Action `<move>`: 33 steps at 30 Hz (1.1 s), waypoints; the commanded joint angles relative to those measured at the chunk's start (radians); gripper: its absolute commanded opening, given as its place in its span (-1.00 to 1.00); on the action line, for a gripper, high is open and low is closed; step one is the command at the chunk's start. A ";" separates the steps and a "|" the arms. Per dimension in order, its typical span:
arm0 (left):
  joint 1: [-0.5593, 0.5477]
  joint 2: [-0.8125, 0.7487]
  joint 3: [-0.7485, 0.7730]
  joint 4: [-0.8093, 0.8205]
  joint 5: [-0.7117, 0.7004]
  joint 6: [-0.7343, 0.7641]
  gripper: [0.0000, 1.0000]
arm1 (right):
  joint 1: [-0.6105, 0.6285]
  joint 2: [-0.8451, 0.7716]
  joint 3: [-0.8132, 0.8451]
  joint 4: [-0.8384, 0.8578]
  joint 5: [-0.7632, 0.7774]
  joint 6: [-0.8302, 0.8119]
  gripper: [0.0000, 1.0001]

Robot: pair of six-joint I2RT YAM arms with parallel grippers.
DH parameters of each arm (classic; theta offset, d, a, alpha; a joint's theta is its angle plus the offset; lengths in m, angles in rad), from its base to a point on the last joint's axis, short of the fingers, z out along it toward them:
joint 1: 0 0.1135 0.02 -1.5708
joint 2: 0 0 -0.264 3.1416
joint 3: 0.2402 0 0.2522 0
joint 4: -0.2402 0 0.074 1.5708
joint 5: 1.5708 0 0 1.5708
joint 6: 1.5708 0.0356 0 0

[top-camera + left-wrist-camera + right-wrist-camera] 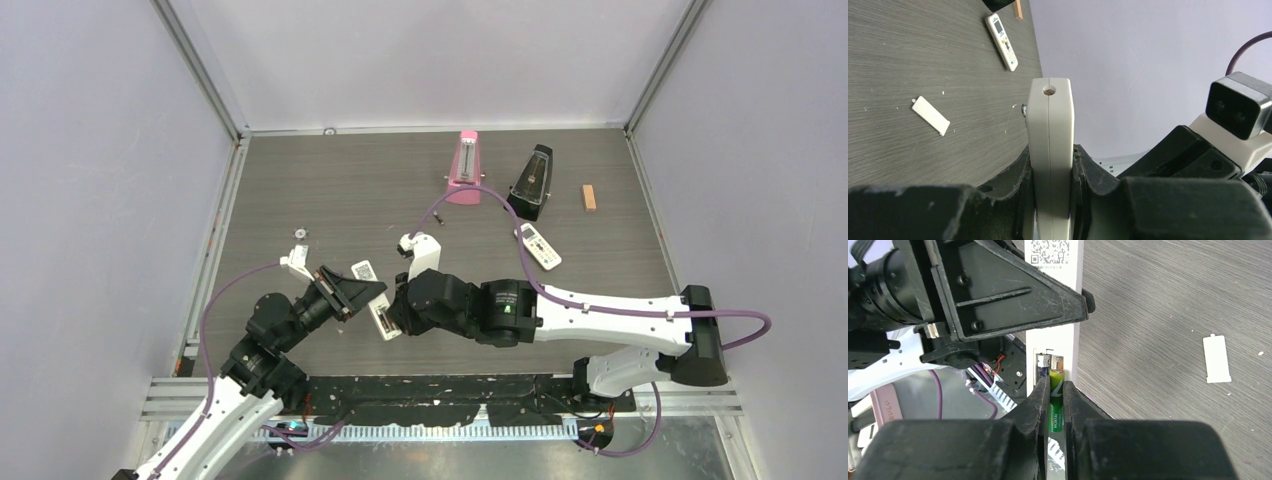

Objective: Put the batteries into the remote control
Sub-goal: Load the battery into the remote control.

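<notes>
My left gripper (352, 293) is shut on the slim remote control (378, 305) and holds it off the table, grey-beige back up. In the left wrist view the remote (1049, 130) stands clamped between the jaws of the left gripper (1050, 200). My right gripper (1055, 395) is shut on a green battery (1056, 402) and holds its tip in the remote's open compartment (1057, 347). A bluish battery (1042, 362) sits in the slot beside it. In the top view the right gripper (400, 308) meets the remote's near end.
The white battery cover (1216, 359) lies loose on the table, also in the left wrist view (931, 115). At the back stand a pink metronome (465, 167) and a black metronome (531, 182), with an orange block (589, 197) and a broader white remote (541, 246).
</notes>
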 commanded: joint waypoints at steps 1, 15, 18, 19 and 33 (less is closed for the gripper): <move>0.000 -0.001 -0.002 0.087 0.002 -0.014 -1.00 | 0.009 0.016 0.040 0.015 0.024 -0.025 -0.84; 0.000 0.006 -0.022 0.098 0.001 -0.049 -1.00 | 0.008 0.052 0.056 0.022 0.030 -0.014 -0.75; 0.000 0.007 -0.030 0.099 0.000 -0.069 -1.00 | 0.008 0.062 0.058 0.017 0.039 -0.008 -0.71; 0.000 0.007 -0.032 0.100 0.000 -0.073 -1.00 | 0.008 0.065 0.058 0.013 0.044 -0.007 -0.69; 0.001 0.003 -0.037 0.088 -0.015 -0.070 -1.00 | 0.008 0.039 0.079 -0.022 0.080 -0.005 -0.23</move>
